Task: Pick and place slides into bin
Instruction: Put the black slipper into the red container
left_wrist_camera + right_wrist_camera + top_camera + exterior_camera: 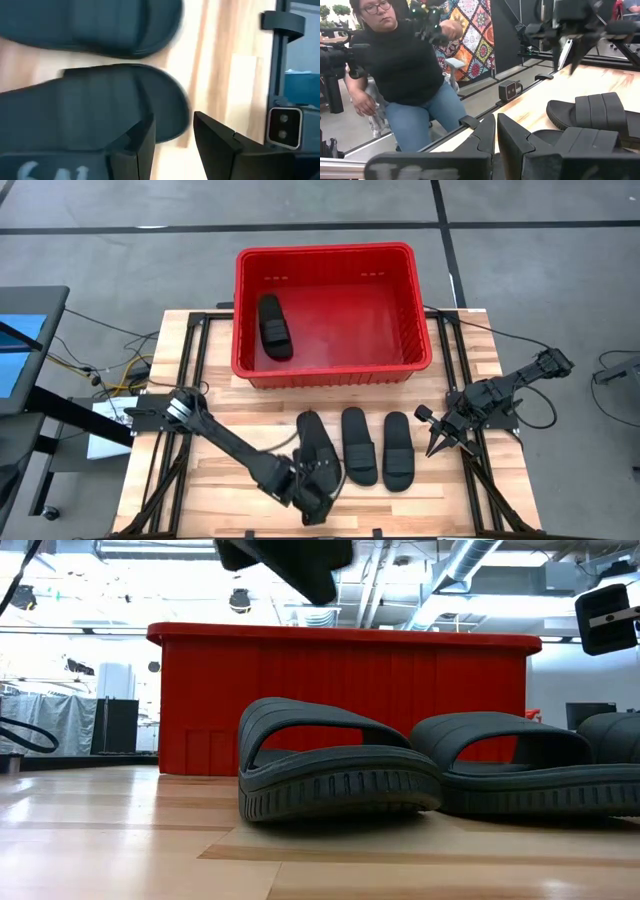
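Three black slides lie side by side, soles down, on the wooden table: the left one (316,442), the middle one (358,444) and the right one (398,450). A fourth slide (274,326) lies inside the red bin (420,330), by its left wall. My left gripper (318,490) hovers open above the near end of the left slide (100,110), and the low view shows it (290,565) well above the slides. My right gripper (436,435) is shut and empty, just right of the right slide (600,117).
The bin stands at the table's far edge, right behind the slides. A person (405,65) sits beyond the table's near edge, one hand on a controller. Black frame rails (185,380) run along the table's left and right sides.
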Tool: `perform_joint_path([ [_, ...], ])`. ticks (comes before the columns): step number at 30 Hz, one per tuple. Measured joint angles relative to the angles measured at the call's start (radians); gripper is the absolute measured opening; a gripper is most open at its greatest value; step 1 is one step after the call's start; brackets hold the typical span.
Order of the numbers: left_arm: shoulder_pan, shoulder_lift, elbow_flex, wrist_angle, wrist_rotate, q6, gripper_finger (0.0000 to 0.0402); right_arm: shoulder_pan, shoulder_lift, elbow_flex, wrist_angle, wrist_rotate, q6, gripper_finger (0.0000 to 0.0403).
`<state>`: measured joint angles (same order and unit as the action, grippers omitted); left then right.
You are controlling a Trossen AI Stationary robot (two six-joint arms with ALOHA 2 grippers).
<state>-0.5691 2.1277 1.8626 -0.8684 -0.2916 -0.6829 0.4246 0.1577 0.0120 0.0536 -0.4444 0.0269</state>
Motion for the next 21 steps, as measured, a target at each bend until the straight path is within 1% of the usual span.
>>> perform_joint_path([
  [6,-0.042,0.065,0.0,0.107,-0.001,-0.021,0.0126,0.0,0.0,0.0,0.0,0.0,0.0,0.0011],
  [9,-0.053,0.084,0.0,0.133,-0.002,-0.021,0.0126,0.0,0.0,0.0,0.0,0.0,0.0,0.0011],
  [13,-0.054,0.091,0.002,0.12,-0.032,-0.02,0.0126,0.0,0.0,0.0,0.0,0.0,0.0,0.0011],
  [16,-0.057,0.094,0.001,0.103,-0.067,0.013,0.0126,0.0,0.0,0.0,0.0,0.0,0.0,0.0011],
  [21,-0.06,0.11,0.001,0.071,-0.075,0.024,0.0126,0.0,0.0,0.0,0.0,0.0,0.0,0.0011],
])
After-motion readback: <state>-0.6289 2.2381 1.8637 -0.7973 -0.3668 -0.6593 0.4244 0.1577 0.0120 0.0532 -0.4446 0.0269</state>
